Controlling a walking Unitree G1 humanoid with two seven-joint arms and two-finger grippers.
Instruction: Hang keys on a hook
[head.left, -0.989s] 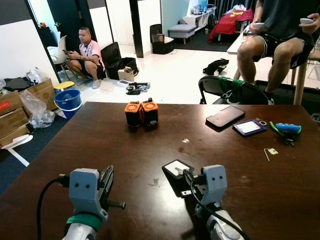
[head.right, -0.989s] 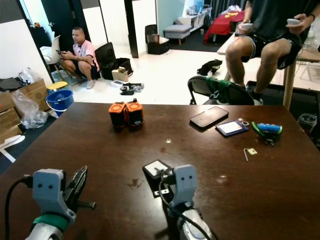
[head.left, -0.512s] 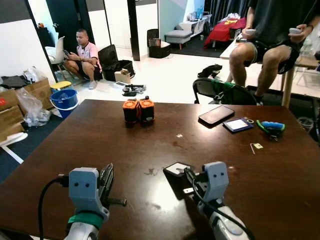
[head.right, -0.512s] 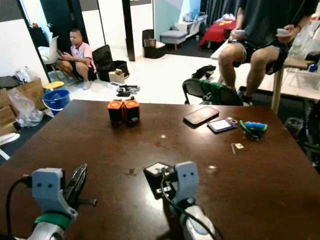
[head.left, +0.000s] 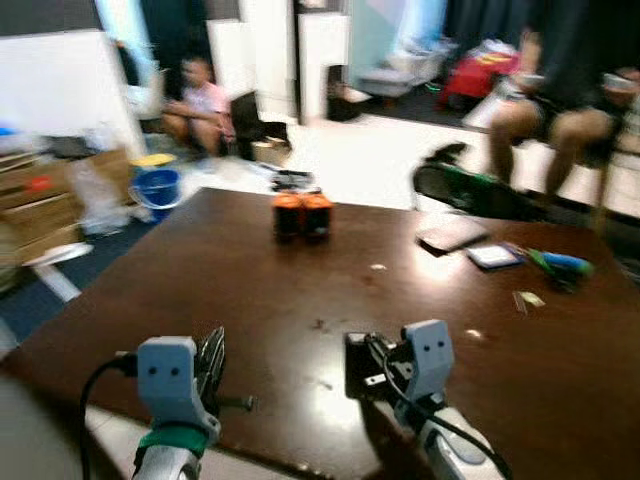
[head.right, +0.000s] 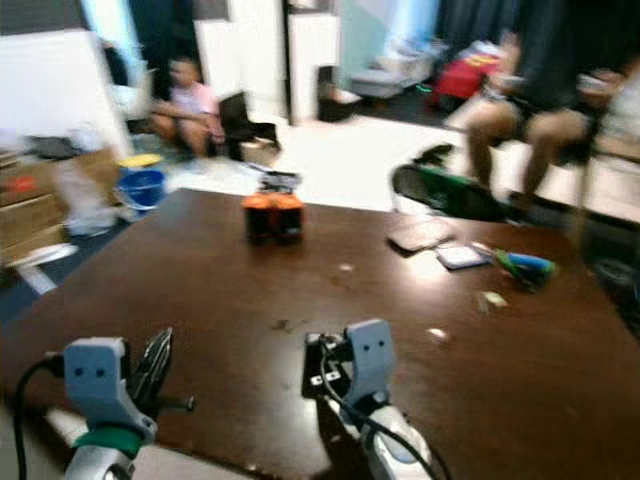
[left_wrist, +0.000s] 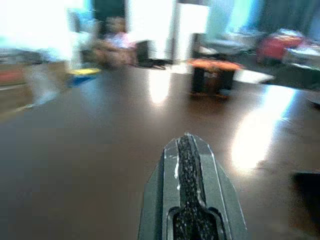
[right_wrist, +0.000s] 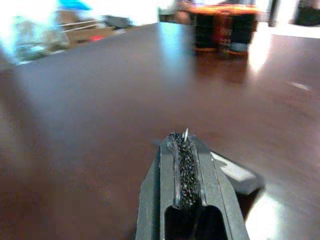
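The picture is blurred. At the far right of the dark brown table (head.left: 230, 280) lies a green and blue bunch (head.left: 560, 265). A small pale tag with a wire hook (head.left: 525, 298) lies just before it. My left gripper (head.left: 212, 355) hovers low over the table's near left part, its fingers (left_wrist: 186, 150) pressed shut with nothing between them. My right gripper (right_wrist: 184, 137) is shut too, and carries a flat black block with a white label (head.left: 358, 362). A tiny pale sliver shows at its tip; I cannot tell what it is.
Two orange and black blocks (head.left: 303, 212) stand mid-table at the back. A phone (head.left: 450, 235) and a blue card (head.left: 495, 256) lie at the right. A chair (head.left: 470, 190) stands behind the table. One person (head.left: 205, 105) sits on the floor, another (head.left: 560, 110) sits high at the back right.
The whole picture has shifted and blurred, so the camera has moved; the table's near edge now shows. Both grippers have moved too and stay shut.
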